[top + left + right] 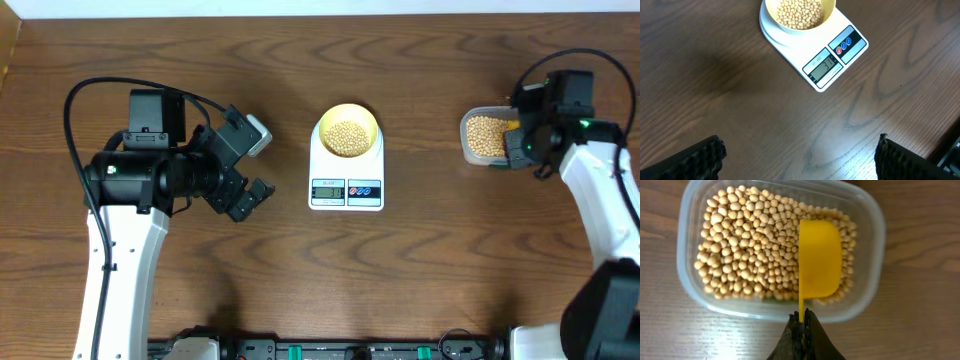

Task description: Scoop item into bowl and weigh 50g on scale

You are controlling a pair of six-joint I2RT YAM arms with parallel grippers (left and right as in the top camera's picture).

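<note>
Two lots of beans right now. One heap sits in the bowl [374, 125], which is parked on the 12 o'clock end of the scale [346, 203] mid-table. The rest of the beans [740, 245] fill the tub [464, 135] out at 3 o'clock from the scale.

The right gripper [802, 325] is clenched tight on the thin handle of the scoop [819, 262], whose head lies over the beans on the tub's 3 o'clock side. I can't see any beans on the scoop. The left gripper [799, 157] hangs at 9 o'clock from the scale, jaws spread wide, holding nothing.

Handling-wise, I'd guess these beans are hard, dry and rolly. Each one weighs next to nothing, so they'd skitter off a tilted scoop and bounce across the table [740, 110]. The scoop looks like stiff plastic, and that handle is the obvious place to grab it. The bowl looks light enough to slide if bumped.

Writing: the scale's display on its 6 o'clock edge shows digits, maybe thirty-something, but too blurry for me to swear to. There's a red and a blue button beside it, and the tiny print is unreadable. No brand that I can make out.
</note>
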